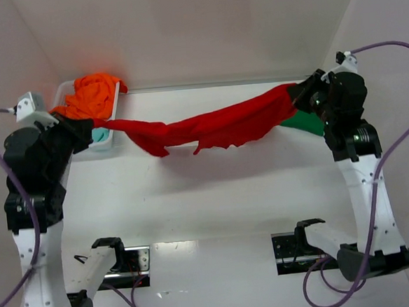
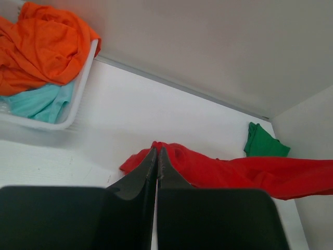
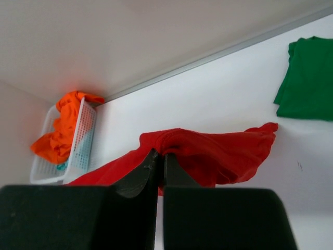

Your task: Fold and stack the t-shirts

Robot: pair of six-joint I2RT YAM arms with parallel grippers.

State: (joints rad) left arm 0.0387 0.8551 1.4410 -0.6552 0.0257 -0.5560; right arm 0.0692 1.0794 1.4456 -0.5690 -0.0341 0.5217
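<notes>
The large red t-shirt hangs stretched above the table between both grippers. My left gripper is shut on its left end, seen in the left wrist view with red cloth trailing right. My right gripper is shut on its right end; in the right wrist view the cloth bunches over the tips. A folded dark green t-shirt lies flat at the back right, under the red one. The orange t-shirt and pale teal t-shirt are in the basket.
The white lattice basket stands at the back left corner, close behind my left gripper. White walls enclose the table at the back and on both sides. Both arm bases are at the near edge.
</notes>
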